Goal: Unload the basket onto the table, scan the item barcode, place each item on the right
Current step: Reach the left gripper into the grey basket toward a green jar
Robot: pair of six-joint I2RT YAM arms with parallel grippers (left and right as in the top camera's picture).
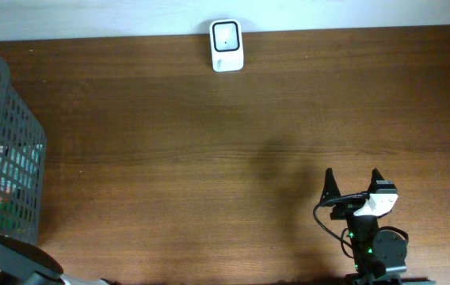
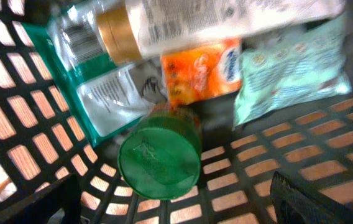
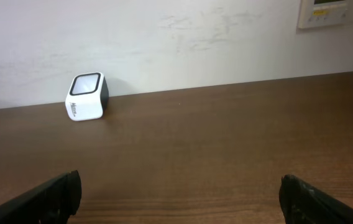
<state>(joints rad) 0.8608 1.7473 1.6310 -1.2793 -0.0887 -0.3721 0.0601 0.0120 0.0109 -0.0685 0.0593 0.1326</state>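
Green screw lid is what fills the left wrist cam, sitting on a jar that lies on the floor of the grey mesh basket. Packed in the basket with it: an orange packet touching the jar, a mint-coloured packet next to that, a green and white pouch, and a white bottle with a gold cap lying across the top. You can see a barcode on the bottle, but it's blurry.

So every candidate item is in the basket, and I can't tell which one is meant to get scanned.

Left end effector is down inside the basket, right over the jar. Its fingers are spread wide and there's nothing between them. Right end effector is way across the bench from the basket, low over the wood, also wide open and empty.

The little white scanner is well apart from the basket, up at the back edge of the bench against the wall, with nothing in front of it.

My read on progress: basically at the start. Nothing is gripped and nothing has been lifted out. What's left is closing on an item, getting it out of the basket, taking it to the scanner and turning its barcode to the scanner window.
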